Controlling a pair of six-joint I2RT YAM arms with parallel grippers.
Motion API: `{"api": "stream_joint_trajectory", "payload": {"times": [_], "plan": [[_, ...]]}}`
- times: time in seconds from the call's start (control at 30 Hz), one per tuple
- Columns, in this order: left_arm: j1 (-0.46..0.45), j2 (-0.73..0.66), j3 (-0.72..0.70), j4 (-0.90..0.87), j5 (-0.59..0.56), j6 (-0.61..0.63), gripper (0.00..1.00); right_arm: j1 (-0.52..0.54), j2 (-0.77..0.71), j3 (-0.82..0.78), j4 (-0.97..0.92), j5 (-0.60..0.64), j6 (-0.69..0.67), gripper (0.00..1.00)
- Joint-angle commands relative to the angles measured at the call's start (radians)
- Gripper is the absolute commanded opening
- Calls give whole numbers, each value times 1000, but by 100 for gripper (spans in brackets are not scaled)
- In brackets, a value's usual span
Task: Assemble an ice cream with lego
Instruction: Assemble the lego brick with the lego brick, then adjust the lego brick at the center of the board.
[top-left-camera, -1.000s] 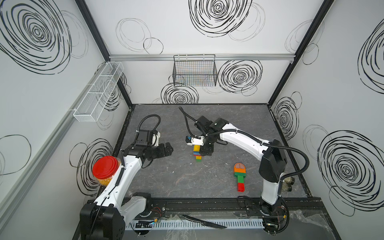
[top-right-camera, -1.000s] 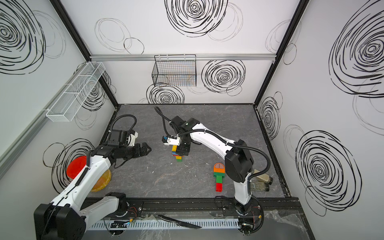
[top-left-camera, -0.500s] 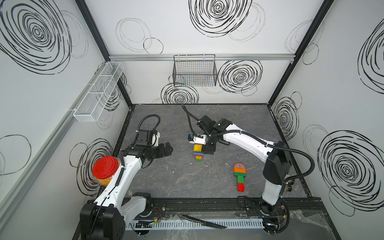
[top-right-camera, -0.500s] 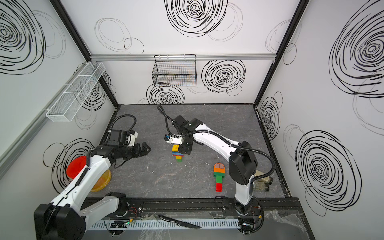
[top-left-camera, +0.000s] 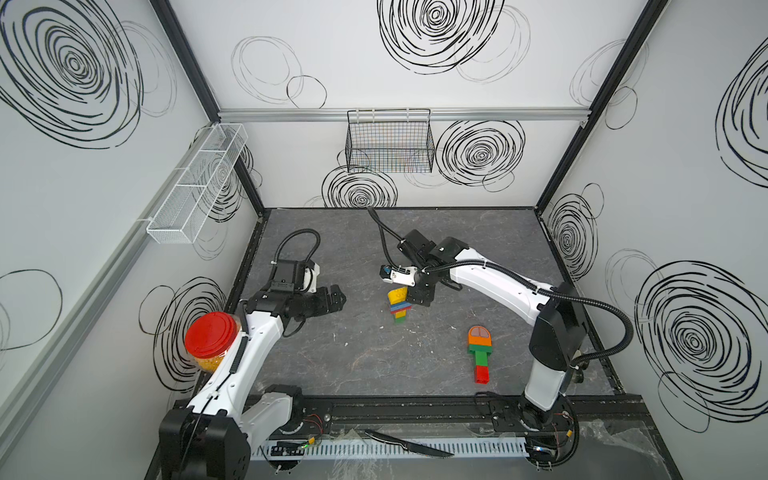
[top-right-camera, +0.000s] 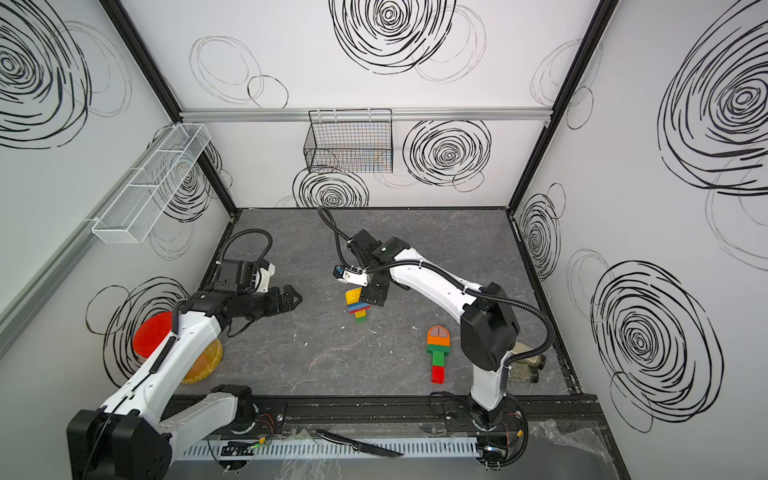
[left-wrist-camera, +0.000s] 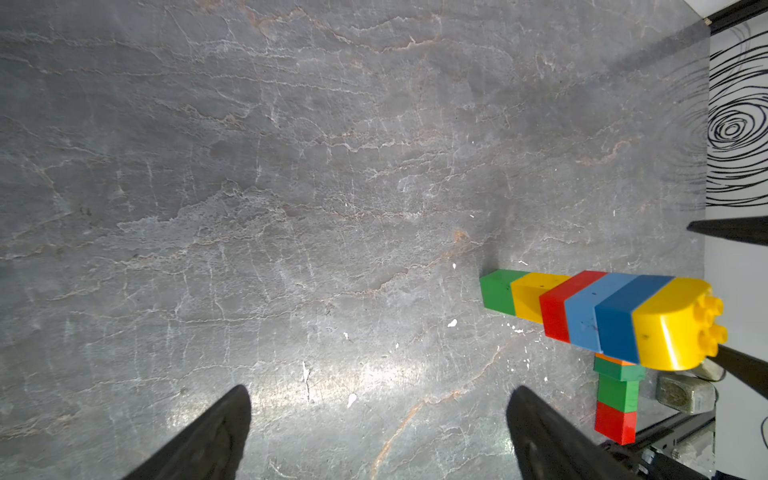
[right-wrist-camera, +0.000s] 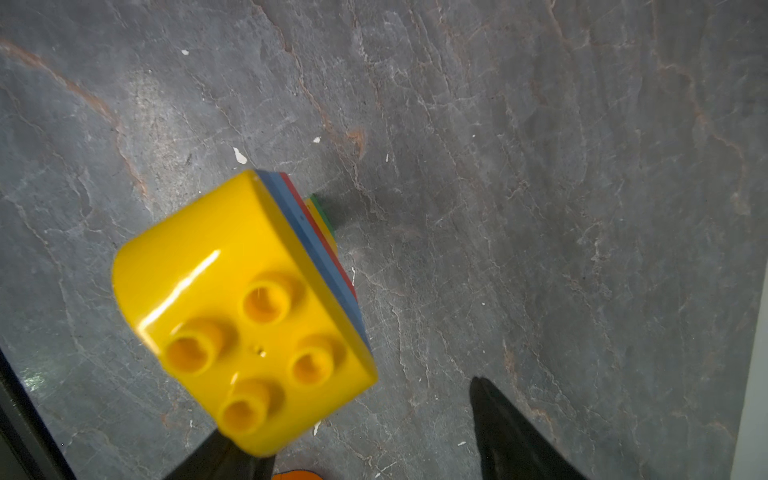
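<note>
stack vs tool: lego stack (top-left-camera: 399, 307) stands upright mid-table on its green base (left-wrist-camera: 496, 295), with the yellow dome (right-wrist-camera: 232, 299) on top, studs up. right gripper (top-left-camera: 417, 298) hangs just beside the dome, on the side toward the right wall.
right jaws: spread, not gripping. In the right wrist view one finger (right-wrist-camera: 511, 436) is well clear of the dome, with bare slab between them. The other finger sits behind the dome's edge; can't tell if it touches.
left gripper (left-wrist-camera: 378, 392): wide open, nothing between the fingers. It hovers over the left part of the table, pointed toward the stack and well apart from it.
second build (top-left-camera: 480, 353): lies flat near the right arm's base. Its orange dome end points to the back and its red end to the front. Apart from the stack.
edges: stack is well off every edge of the table (top-left-camera: 374, 365). red-lidded jar (top-left-camera: 212, 336) sits at the left edge behind the left arm. knife (top-left-camera: 407, 442) lies on the front strip, off the slab.
room: open slab lies between the two grippers and in front of the stack.
vs a second ago: right arm has shifted slightly toward the right wall. Stack has turned and shifted slightly the same way, still upright. Left arm and second build are unchanged.
</note>
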Motion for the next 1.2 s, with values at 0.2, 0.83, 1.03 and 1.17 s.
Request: {"api": "stream_joint_trajectory", "payload": {"times": [0.2, 0.83, 1.03, 1.17], "plan": [[8, -28, 30, -3, -1, 4, 99, -1, -170, -94, 38, -82, 195, 92], [1, -75, 1, 36, 14, -22, 99, 285, -649, -733, 904, 325, 794, 100], [-3, -74, -1, 35, 15, -14, 99, 338, -580, -770, 942, 478, 918, 100], [-3, -80, -11, 40, 16, -18, 99, 338, -543, -809, 1006, 498, 946, 100]]}}
